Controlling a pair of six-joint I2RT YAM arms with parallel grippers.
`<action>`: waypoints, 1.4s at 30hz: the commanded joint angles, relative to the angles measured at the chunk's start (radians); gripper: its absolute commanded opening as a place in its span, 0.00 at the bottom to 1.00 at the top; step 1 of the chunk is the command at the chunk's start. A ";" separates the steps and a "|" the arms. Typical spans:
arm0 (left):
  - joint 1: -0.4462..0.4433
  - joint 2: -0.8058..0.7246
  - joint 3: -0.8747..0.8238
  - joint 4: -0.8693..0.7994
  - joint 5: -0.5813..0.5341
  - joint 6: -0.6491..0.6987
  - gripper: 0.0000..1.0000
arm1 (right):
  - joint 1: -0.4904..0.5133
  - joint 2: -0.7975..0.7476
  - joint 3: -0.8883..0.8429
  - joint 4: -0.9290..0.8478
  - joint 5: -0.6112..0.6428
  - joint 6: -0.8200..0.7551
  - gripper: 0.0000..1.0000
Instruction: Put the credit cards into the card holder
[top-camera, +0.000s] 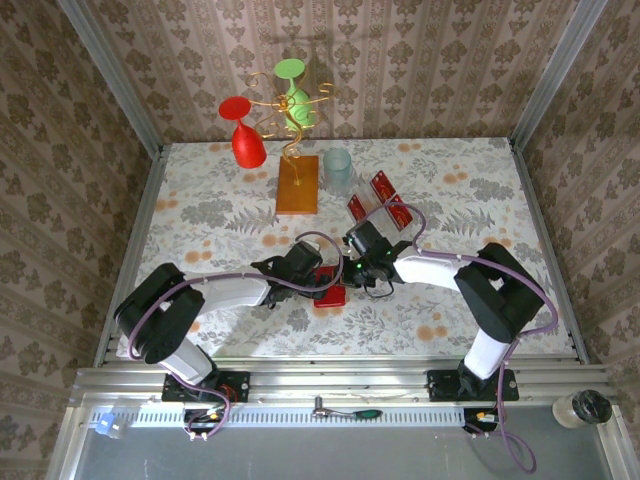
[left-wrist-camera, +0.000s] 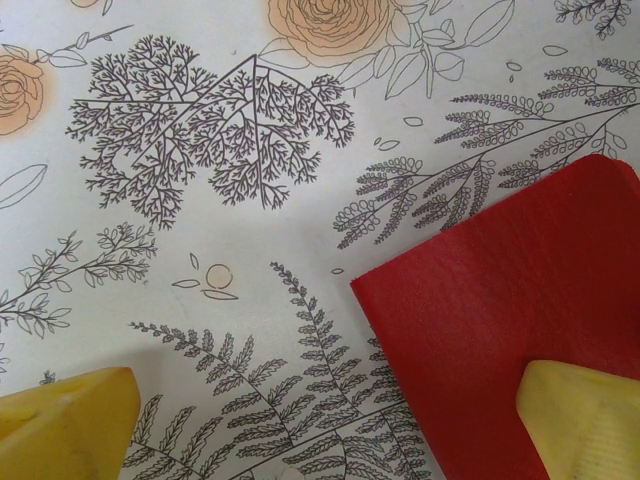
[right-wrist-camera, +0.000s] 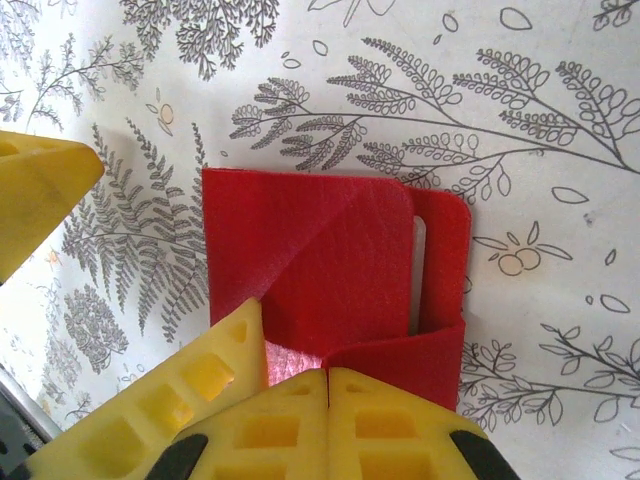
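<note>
Top external view puts the red card holder (top-camera: 329, 293) near the middle of the floral table (top-camera: 200, 205), toward the near edge, with both arms reaching in over it from either side. Three red credit cards (top-camera: 383, 185) sit farther back and a little to the right, apart from the holder and just right of a pale clear cup (top-camera: 338, 170). Left of the cup I see an orange wooden base (top-camera: 297, 185) carrying a gold wire stand with a red glass (top-camera: 243, 135) and a green glass (top-camera: 293, 90) hung on it.

From the left wrist camera, my left fingers (left-wrist-camera: 62, 425) are spread wide and grasp nothing. One sits over bare table on the left and the other over the holder's red face (left-wrist-camera: 500, 320) on the right; I cannot tell whether it touches.

From the right wrist camera, my right fingers (right-wrist-camera: 390, 435) are clenched together on the holder's (right-wrist-camera: 310, 250) near edge. They pinch a fold of its flap, and a sliver of the pale inside shows just beside the tips. The rest of the holder lies flat on the table.
</note>
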 joint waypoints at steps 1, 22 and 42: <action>-0.015 0.056 -0.038 -0.036 0.014 -0.006 1.00 | -0.006 0.035 0.026 -0.021 -0.008 -0.010 0.00; -0.024 0.059 -0.033 -0.040 0.011 -0.012 1.00 | 0.016 0.060 -0.118 -0.009 0.041 -0.026 0.00; -0.031 0.062 -0.042 -0.033 0.010 -0.018 1.00 | -0.021 -0.008 0.035 -0.056 -0.007 -0.030 0.00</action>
